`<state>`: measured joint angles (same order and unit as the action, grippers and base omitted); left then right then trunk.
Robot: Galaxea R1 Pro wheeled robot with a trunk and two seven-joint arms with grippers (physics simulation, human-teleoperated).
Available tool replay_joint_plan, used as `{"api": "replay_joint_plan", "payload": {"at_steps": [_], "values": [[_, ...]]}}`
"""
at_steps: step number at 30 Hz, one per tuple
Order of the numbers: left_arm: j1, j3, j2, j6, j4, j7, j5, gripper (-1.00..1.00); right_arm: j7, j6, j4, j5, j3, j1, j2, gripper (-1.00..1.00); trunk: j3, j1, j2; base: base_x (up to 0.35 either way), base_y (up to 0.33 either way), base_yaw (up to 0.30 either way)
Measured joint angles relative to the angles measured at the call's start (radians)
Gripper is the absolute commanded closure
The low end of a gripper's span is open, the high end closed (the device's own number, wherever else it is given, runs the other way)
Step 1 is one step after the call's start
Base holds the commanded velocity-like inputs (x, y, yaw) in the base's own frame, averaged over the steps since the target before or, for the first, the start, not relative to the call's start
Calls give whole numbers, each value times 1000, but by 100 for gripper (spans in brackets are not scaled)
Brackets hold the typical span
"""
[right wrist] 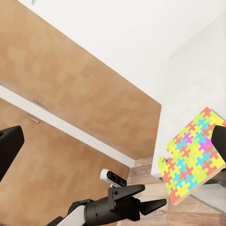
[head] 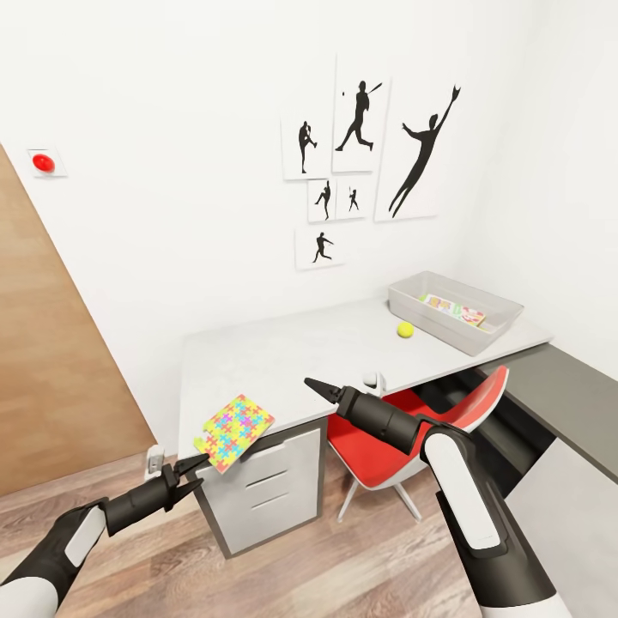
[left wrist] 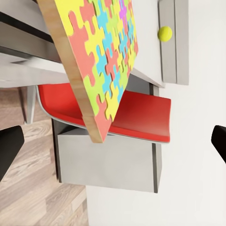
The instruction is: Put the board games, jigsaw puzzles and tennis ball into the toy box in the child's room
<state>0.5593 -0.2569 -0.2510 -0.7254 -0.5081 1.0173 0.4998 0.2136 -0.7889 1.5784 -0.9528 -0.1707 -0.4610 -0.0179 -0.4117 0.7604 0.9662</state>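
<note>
Head view: jigsaw puzzle point(head: 233, 431) overhangs the worktop's point(head: 283, 360) near-left corner, just ahead of my left tool point(head: 190, 477), fingers spread, empty. Right tool point(head: 314, 387) is farther off, open, empty too. Left arm is nearer.

The surface point(head: 283, 360) looks matt, smooth grey; the floor point(head: 343, 566) is wood-grained plank. The jigsaw puzzle point(head: 233, 432) has a glossy multicoloured face on a wooden-looking board, and the red chair point(head: 403, 438) looks like smooth plastic.
</note>
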Motion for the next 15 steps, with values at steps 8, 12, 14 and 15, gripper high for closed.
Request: {"api": "replay_joint_plan", "payload": {"at_steps": [8,12,14,15], "values": [[0,0,1,0,0,0,0,-100,0,0,0,0,0,0,0,-100,0,0,0,71,0,0],[0,0,1,0,0,0,-1,-100,0,0,0,0,-1,0,0,-100,0,0,0,79,0,0],[0,0,1,0,0,0,-1,-100,0,0,0,0,-1,0,0,-100,0,0,0,34,0,0],[0,0,1,0,0,0,-1,-100,0,0,0,0,-1,0,0,-100,0,0,0,20,0,0]]}}
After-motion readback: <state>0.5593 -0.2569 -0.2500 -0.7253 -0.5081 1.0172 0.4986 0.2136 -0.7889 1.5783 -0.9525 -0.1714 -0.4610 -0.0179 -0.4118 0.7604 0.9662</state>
